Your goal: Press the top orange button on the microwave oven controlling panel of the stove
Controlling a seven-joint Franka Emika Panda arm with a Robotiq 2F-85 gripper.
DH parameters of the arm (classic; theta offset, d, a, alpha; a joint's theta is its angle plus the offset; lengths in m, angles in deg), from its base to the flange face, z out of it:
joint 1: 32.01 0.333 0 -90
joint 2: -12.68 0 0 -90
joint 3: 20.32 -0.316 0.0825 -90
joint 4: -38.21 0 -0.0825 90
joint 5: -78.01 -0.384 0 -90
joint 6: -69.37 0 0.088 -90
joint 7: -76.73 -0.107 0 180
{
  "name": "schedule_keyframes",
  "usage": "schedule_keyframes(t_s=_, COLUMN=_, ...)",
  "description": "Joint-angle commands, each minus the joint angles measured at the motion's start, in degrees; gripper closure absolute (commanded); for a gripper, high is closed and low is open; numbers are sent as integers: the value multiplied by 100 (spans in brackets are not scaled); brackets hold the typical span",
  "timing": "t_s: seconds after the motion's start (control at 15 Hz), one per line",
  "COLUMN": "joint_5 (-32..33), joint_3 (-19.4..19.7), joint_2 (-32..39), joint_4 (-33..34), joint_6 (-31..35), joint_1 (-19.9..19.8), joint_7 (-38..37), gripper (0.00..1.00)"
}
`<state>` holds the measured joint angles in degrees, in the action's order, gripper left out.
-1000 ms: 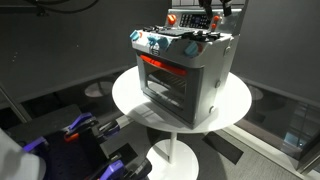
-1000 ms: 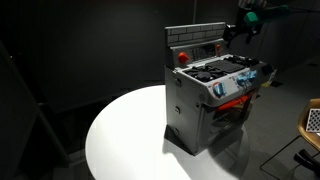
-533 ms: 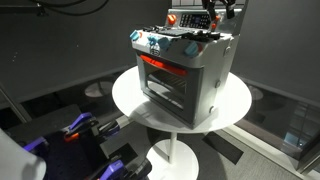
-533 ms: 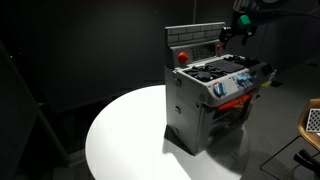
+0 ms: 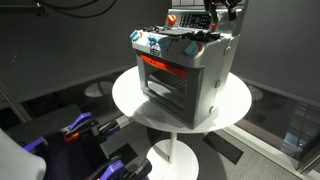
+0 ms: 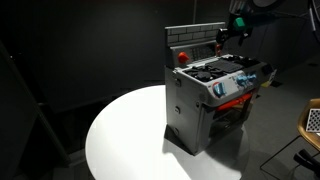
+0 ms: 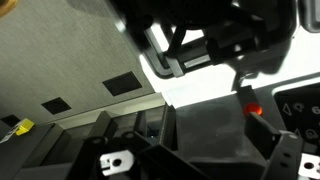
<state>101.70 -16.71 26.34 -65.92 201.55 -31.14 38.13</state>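
Where the stove sits: on a round white table (image 5: 128, 100), which spreads out to the left and under it in both exterior views.
Toy stove (image 5: 185, 70): a grey box with a red-orange strip across the top of the oven door in front and knobs along the top edge.
Back panel (image 6: 195, 38): it stands up behind the burners, and the buttons are on it.
Red spot (image 5: 171, 18): a bright dot at the left end of the panel, well apart from the arm.
Orange button (image 7: 254, 108): a tiny red-orange dot in the wrist view, just beside a dark part of the gripper. I think this is the one to press.
Gripper (image 6: 233, 30): it hangs at the right end of the panel, very near it. I see nothing in it. It is dark and blurry, so I cannot tell how far apart its fingers are.
Wrong button: the dots are small and there is more than one, so a tip that slips sideways could press the wrong one.
Too hard a push: the stove only rests on the table, so a big shove could slide it or tip it back.
Snag: a finger could catch the top edge of the panel.
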Motion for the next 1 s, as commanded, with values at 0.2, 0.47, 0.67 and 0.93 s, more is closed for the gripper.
schedule_keyframes(t_s=0.2, joint_5=-27, joint_3=149, joint_2=316, joint_4=437, joint_6=-12, joint_1=106, joint_7=0, gripper=0)
schedule_keyframes(t_s=0.47, joint_5=-81, joint_3=149, joint_2=271, joint_4=417, joint_6=-49, joint_1=122, joint_7=30, gripper=0)
schedule_keyframes(t_s=0.67, joint_5=-155, joint_3=125, joint_2=144, joint_4=285, joint_6=-146, joint_1=132, joint_7=66, gripper=0)
schedule_keyframes(t_s=0.93, joint_5=-260, joint_3=98, joint_2=38, joint_4=186, joint_6=-301, joint_1=150, joint_7=92, gripper=0)
